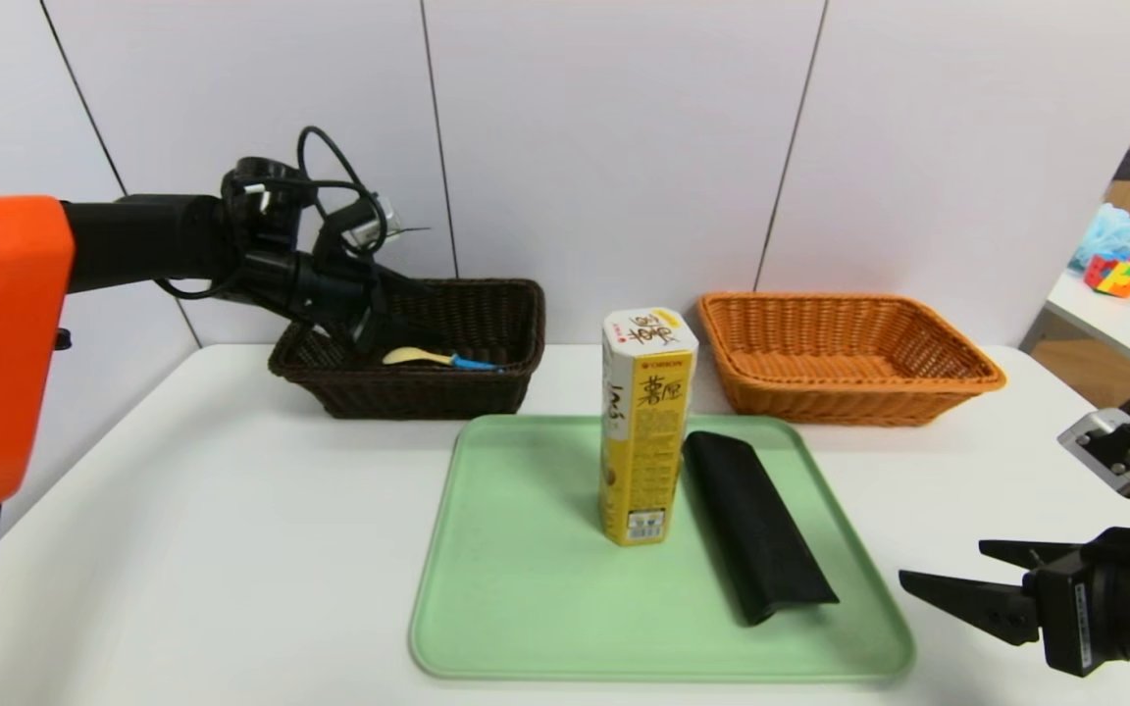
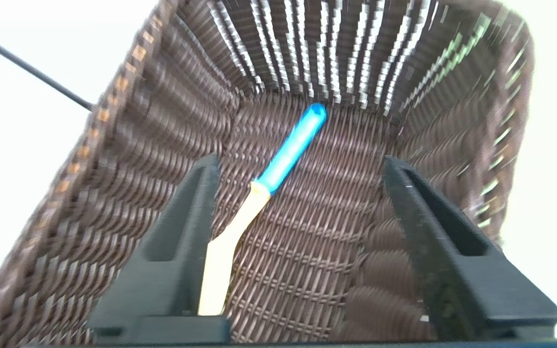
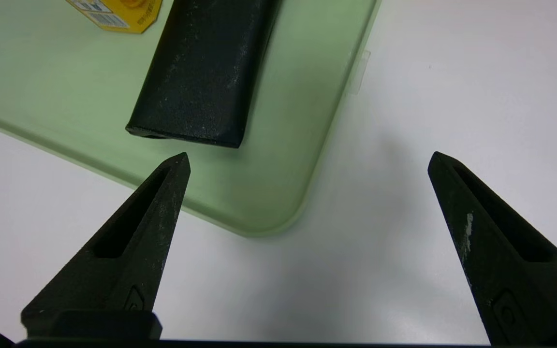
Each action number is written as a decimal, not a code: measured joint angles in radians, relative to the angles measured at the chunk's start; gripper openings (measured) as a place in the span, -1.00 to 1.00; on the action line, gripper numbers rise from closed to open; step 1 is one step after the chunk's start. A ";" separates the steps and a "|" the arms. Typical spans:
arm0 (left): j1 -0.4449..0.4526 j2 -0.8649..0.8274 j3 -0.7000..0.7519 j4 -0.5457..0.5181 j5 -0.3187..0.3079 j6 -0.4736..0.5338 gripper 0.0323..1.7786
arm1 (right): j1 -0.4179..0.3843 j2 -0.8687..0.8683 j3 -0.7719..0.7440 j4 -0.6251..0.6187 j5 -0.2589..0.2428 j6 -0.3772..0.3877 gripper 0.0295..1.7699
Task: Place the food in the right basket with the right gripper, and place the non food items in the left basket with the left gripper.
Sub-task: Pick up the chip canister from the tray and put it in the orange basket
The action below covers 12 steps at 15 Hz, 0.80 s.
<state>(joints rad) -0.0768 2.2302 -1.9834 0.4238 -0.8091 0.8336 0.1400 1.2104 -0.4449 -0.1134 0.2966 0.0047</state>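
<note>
Cream spoon (image 2: 220, 256) bowl end hidden behind left claw (image 2: 300, 162) finger.

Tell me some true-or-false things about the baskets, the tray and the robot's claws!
1. The spoon lies in the dark basket. True.
2. The orange basket holds the snack box. False: the box stands upright on the green tray; the basket looks empty.
3. The left claw is squeezing the spoon. False: its fingers stand apart over it.
4. The black case lies on the tray beside the box. True.
5. The right claw is open. True.
</note>
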 joint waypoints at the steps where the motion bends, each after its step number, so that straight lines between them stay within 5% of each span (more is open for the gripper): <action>1: 0.000 -0.025 0.001 0.004 -0.005 -0.048 0.47 | 0.000 0.000 0.000 -0.017 0.000 0.001 0.92; 4: -0.003 -0.122 0.022 0.093 -0.025 -0.147 0.61 | 0.000 -0.001 0.000 -0.053 0.000 0.001 0.92; 8: -0.029 -0.245 0.059 0.351 -0.025 -0.162 0.73 | 0.008 -0.001 -0.006 -0.077 0.001 0.001 0.92; 12: -0.075 -0.362 0.274 0.430 -0.023 -0.166 0.80 | 0.011 -0.001 -0.006 -0.109 0.002 -0.003 0.92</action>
<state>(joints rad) -0.1519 1.8679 -1.7098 0.8538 -0.8326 0.6672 0.1511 1.2089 -0.4513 -0.2226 0.2987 0.0017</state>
